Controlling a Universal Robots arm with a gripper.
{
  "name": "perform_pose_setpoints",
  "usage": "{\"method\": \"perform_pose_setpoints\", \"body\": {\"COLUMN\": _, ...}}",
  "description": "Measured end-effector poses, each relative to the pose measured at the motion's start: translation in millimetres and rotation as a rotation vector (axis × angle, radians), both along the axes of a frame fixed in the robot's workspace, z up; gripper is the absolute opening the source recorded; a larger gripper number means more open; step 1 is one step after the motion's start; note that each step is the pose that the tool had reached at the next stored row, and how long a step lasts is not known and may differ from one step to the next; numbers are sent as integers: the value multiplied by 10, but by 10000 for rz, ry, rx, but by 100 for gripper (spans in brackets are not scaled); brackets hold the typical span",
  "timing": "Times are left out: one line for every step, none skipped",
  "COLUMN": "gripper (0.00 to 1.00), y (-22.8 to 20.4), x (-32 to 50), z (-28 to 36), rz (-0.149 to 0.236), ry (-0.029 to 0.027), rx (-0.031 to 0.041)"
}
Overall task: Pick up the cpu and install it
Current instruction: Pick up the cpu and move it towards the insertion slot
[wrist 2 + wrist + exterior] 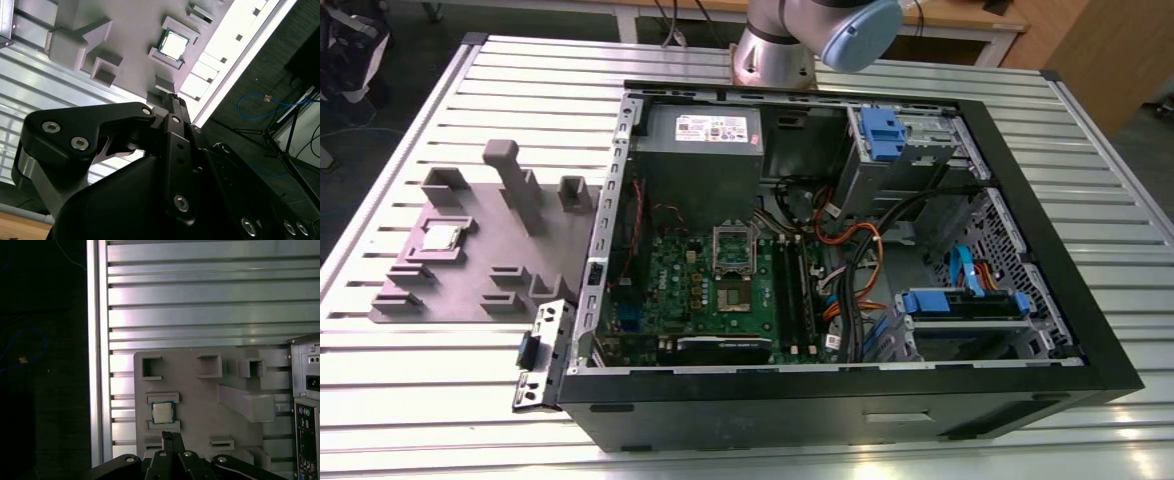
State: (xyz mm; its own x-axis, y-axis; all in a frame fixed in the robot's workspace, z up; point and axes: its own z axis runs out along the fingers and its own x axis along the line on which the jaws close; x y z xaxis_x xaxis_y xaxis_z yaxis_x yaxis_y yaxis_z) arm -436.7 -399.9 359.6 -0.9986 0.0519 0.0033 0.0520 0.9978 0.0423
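Spanning the whole scene, a slatted metal table (454, 400) is seen carrying an open black computer case (854, 425) and, on the exterior view's left of it, a grey fixture plate (487, 265) with raised blocks and posts; the table's far edges are cut off in the exterior view; inside the case a green motherboard (700, 290) is laid bare, with a silver socket frame (734, 248) raised upright and long black memory sticks (790, 285) just beside it, while the board's lower part is partly covered by cables and brackets; the arm (801, 40) is cut off by the upper edge of the exterior view, so that little more than its base and one joint can be made out; in the first wrist view a strip of the case's rear panel (306, 390) is shown, cut off at the edge; in both wrist views the near part of the plate is hidden behind the gripper's black body; the gripper (172, 436) is seen with its fingers brought together and nothing between them, its tips lying near the cpu (162, 413) and apart from it; the tips are well above the plate and do not touch it; the cpu is lying flat, silver top upward, in a recess between two low blocks on the plate, outside the case and well apart from the socket.
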Motion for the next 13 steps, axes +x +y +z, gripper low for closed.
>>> {"method": "perform_pose_setpoints", "body": {"gripper": 11, "y": 0, "x": 0, "z": 0, "rz": 0, "ry": 0, "rx": 0}}
{"method": "perform_pose_setpoints", "body": {"gripper": 11, "y": 0, "x": 0, "z": 0, "rz": 0, "ry": 0, "rx": 0}}
{"method": "perform_pose_setpoints", "body": {"gripper": 11, "y": 0, "x": 0, "z": 0, "rz": 0, "ry": 0, "rx": 0}}
{"method": "perform_pose_setpoints", "body": {"gripper": 11, "y": 0, "x": 0, "z": 0, "rz": 0, "ry": 1, "rx": 0}}
{"method": "perform_pose_setpoints", "body": {"gripper": 16, "y": 0, "x": 0, "z": 0, "rz": 0, "ry": 0, "rx": 0}}
{"method": "perform_pose_setpoints", "body": {"gripper": 23, "y": 0, "x": 0, "z": 0, "rz": 0, "ry": 0, "rx": 0}}
{"method": "perform_pose_setpoints", "body": {"gripper": 23, "y": 0, "x": 0, "z": -1, "rz": 0, "ry": 0, "rx": 0}}
{"method": "perform_pose_setpoints", "body": {"gripper": 29, "y": 0, "x": 0, "z": 0, "rz": 0, "ry": 0, "rx": 0}}
{"method": "perform_pose_setpoints", "body": {"gripper": 35, "y": 0, "x": -1, "z": 0, "rz": 0, "ry": 0, "rx": 0}}
{"method": "perform_pose_setpoints", "body": {"gripper": 35, "y": 0, "x": -1, "z": -1, "rz": 0, "ry": 0, "rx": 0}}
{"method": "perform_pose_setpoints", "body": {"gripper": 41, "y": 0, "x": -1, "z": -1, "rz": 0, "ry": 0, "rx": 0}}
{"method": "perform_pose_setpoints", "body": {"gripper": 47, "y": 0, "x": -1, "z": -1, "rz": 0, "ry": 0, "rx": 0}}
{"method": "perform_pose_setpoints", "body": {"gripper": 53, "y": 0, "x": -1, "z": -1, "rz": 0, "ry": 0, "rx": 0}}
